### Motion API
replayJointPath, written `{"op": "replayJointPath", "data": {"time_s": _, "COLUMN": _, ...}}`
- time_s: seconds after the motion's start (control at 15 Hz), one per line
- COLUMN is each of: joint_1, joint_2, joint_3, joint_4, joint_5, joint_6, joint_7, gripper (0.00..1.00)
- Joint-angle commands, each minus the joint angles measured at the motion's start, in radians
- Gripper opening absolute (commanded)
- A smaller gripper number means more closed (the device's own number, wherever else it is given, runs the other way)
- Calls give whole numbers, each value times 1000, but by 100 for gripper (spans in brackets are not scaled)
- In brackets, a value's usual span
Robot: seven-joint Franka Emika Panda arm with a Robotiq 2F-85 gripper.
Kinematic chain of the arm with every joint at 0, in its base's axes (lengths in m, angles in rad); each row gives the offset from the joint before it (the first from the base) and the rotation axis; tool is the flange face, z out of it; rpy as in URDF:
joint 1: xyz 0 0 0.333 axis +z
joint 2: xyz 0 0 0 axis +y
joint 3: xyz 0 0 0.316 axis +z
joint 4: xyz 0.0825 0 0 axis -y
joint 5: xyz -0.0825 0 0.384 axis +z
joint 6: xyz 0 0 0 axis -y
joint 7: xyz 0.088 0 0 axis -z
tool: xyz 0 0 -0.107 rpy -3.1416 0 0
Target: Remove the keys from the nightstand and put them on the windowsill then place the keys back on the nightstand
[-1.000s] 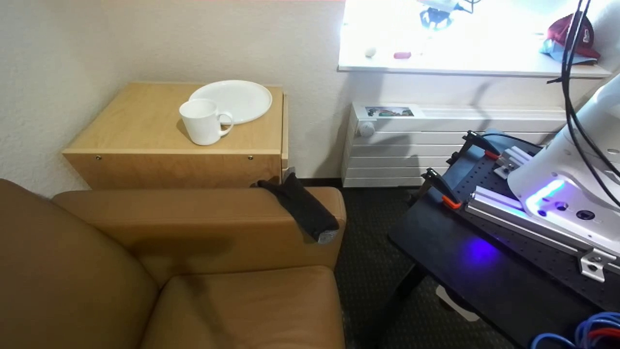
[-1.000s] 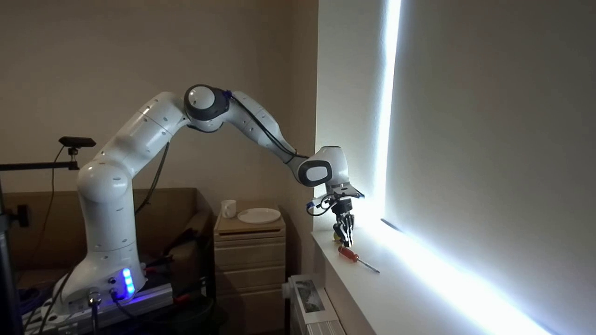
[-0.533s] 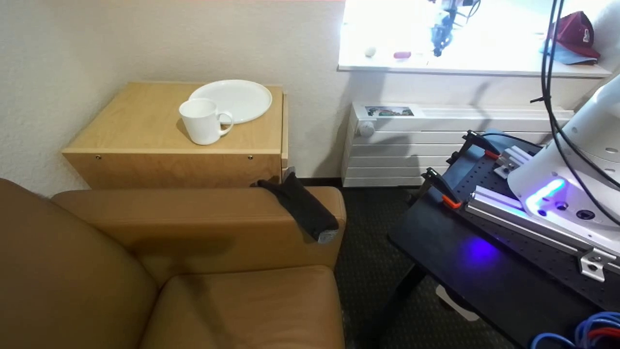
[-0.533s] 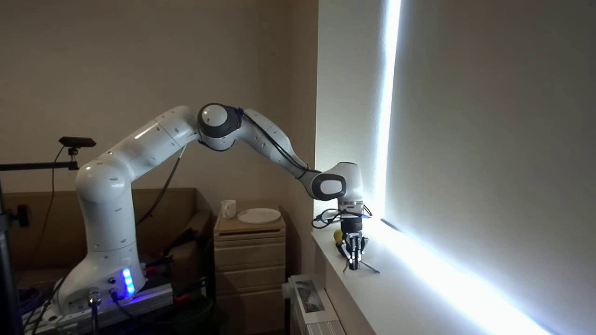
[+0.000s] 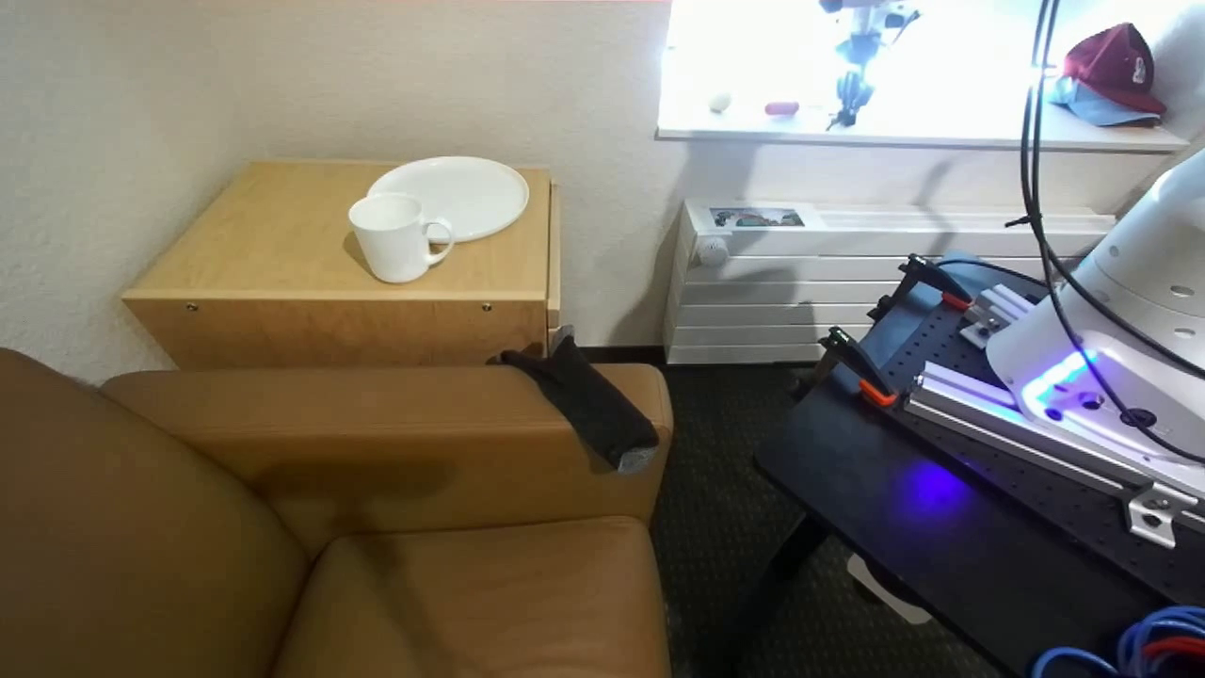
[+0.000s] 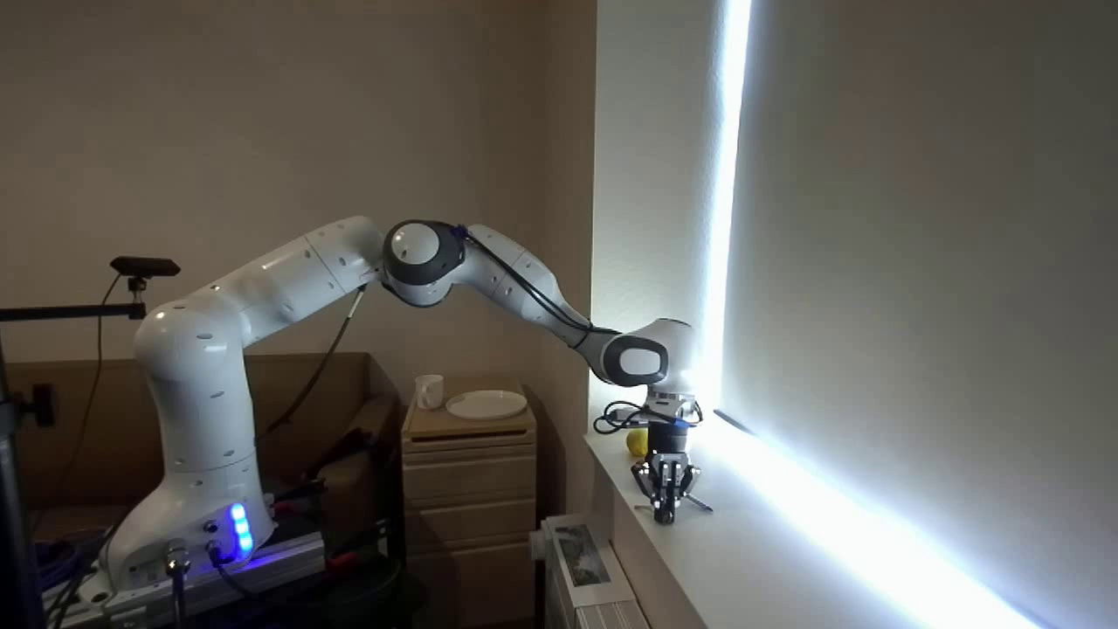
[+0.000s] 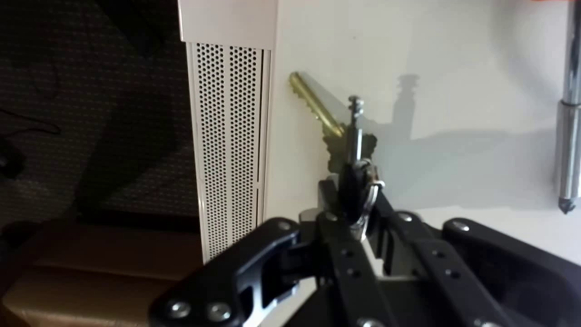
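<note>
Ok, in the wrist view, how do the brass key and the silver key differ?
The brass key has a golden, notched blade; the silver key is grey with a ridged tip. The brass key slants up leftward; the silver key points nearly straight up the picture. Both stick out past the gripper.

Mug (image 5: 389, 243) and plate (image 5: 485, 196) on the nightstand (image 5: 268, 226)

Keys (image 7: 338, 147) are in the hand (image 6: 665, 514) over the windowsill (image 6: 751, 559).

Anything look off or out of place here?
One thing: a dark, sock-like cloth draped over the brown armrest, an odd spot if it's clothing. The keys splay at angles from the end effector; no spill or damage visible.
</note>
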Motion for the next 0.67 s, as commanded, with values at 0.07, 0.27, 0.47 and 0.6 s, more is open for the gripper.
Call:
{"op": "replayJointPath", "data": {"time_s": 0.07, "joint_1": -44, "joint_2": 62, "joint_3": 47, "joint_4": 118, "joint_5": 1, "joint_6": -74, "joint_7": 79, "gripper": 49}}
{"op": "replayJointPath", "data": {"time_s": 0.27, "joint_1": -36, "joint_2": 28, "joint_3": 46, "joint_4": 106, "joint_5": 23, "joint_6": -68, "joint_7": 55, "gripper": 69}}
{"op": "replayJointPath", "data": {"time_s": 0.47, "joint_1": -21, "joint_2": -39, "joint_3": 39, "joint_4": 56, "joint_5": 19, "joint_6": -9, "joint_7": 35, "gripper": 91}}
{"op": "replayJointPath", "data": {"time_s": 0.6, "joint_1": -13, "joint_2": -92, "joint_3": 34, "joint_4": 17, "joint_5": 15, "joint_6": 41, "joint_7": 17, "gripper": 100}}
